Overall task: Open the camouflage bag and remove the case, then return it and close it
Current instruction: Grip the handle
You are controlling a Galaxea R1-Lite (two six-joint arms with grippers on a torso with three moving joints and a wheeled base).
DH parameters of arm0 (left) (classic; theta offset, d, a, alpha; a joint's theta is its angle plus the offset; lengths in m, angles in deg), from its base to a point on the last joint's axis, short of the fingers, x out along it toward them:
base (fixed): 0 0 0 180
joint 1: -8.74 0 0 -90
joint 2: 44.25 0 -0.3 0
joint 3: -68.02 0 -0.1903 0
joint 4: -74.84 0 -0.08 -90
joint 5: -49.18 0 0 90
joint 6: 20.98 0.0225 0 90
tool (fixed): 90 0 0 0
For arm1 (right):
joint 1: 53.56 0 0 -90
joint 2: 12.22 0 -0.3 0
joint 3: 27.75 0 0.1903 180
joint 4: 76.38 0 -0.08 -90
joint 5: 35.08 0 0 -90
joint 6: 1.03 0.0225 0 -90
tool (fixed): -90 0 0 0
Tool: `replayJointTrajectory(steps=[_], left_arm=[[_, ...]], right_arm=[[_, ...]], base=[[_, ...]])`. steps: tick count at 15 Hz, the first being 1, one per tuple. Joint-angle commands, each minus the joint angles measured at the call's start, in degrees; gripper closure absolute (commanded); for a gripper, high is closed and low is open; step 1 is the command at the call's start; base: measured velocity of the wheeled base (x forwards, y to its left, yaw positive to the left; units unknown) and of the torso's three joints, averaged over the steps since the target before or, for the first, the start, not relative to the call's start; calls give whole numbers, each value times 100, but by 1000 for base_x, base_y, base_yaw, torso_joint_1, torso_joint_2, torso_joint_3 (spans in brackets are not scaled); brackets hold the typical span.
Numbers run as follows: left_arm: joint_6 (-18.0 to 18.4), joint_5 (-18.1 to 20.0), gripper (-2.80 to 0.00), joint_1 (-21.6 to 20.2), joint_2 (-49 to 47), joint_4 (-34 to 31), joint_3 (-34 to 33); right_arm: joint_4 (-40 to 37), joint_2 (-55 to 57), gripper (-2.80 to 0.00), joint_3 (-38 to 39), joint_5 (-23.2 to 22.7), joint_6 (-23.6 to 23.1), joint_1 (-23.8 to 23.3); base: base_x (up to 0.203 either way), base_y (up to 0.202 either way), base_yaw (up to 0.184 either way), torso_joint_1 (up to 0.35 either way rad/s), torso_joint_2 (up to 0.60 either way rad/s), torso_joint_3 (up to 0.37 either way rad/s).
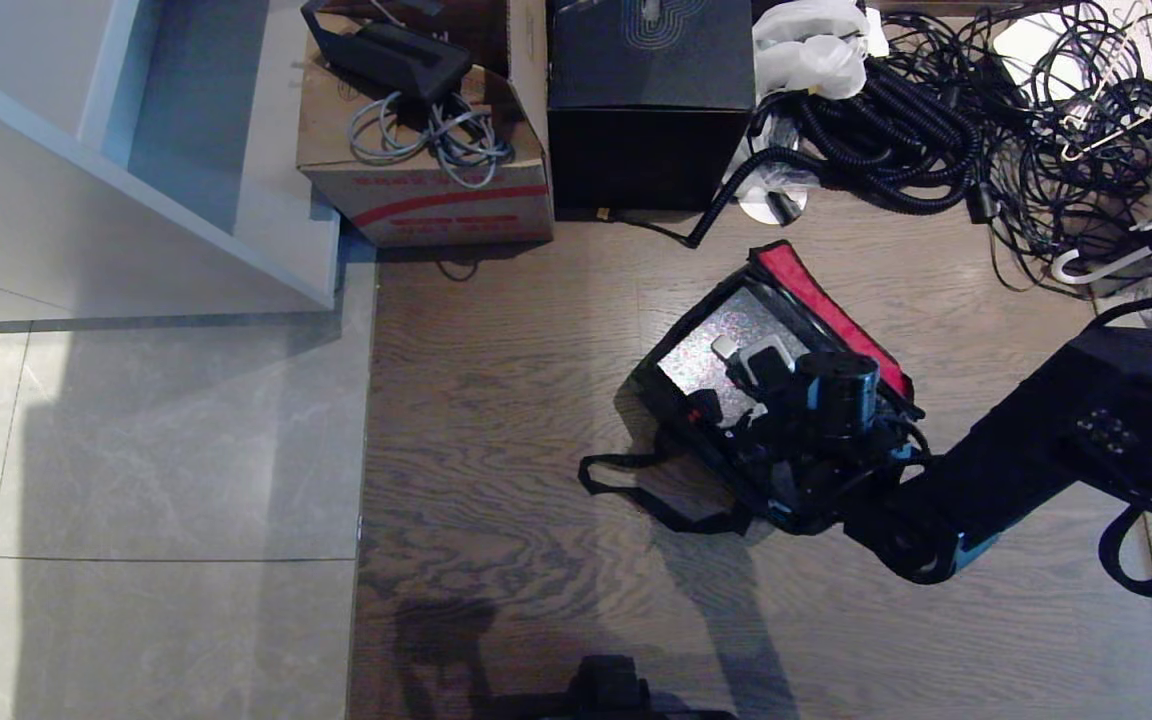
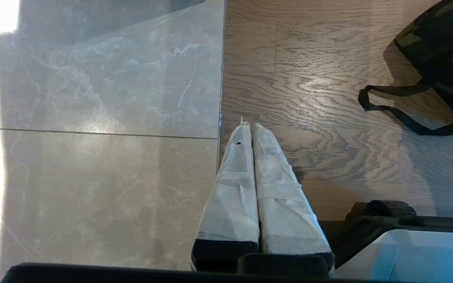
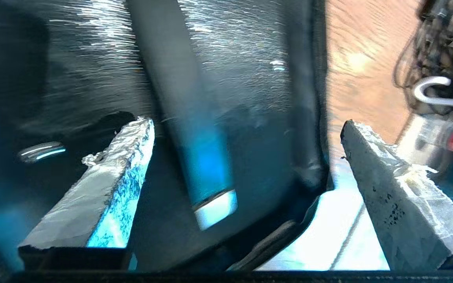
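Note:
The camouflage bag (image 1: pixel 829 308) lies open on the wooden floor, its red-lined flap folded back on the far side. The case (image 1: pixel 711 345), dark with a glittery face, lies flat inside it. My right gripper (image 1: pixel 748 358) hovers just over the case with its fingers wide apart. In the right wrist view the case's black bar handle (image 3: pixel 187 118) with its silver end runs between the open gripper's (image 3: pixel 246 124) fingers, untouched. My left gripper (image 2: pixel 249 125) is parked low over the floor, shut and empty, with the bag (image 2: pixel 442 43) and its strap (image 2: pixel 391 112) off to one side.
Behind the bag stand a black cube box (image 1: pixel 648 100) and a cardboard box (image 1: pixel 426 170) with a cable on top. A tangle of black cables (image 1: pixel 936 120) fills the far right. A white shelf (image 1: pixel 186 150) and grey tiles (image 1: pixel 136 450) lie to the left.

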Motion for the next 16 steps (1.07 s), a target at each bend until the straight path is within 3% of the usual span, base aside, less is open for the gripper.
replayJointTrajectory(steps=[1,11,16], left_arm=[[-2,-2,0,0,9,0,0],[-2,-2,0,0,9,0,0],[-2,-2,0,0,9,0,0]], right_arm=[[27,208,-280,-169,20,-146,-170],[32,351,-280,-564,17,-191,-490],[2,247,-280,-921,13,-594,-864]], base=[[0,0,0,0,0,0],[0,0,0,0,0,0],[0,0,0,0,0,0]])
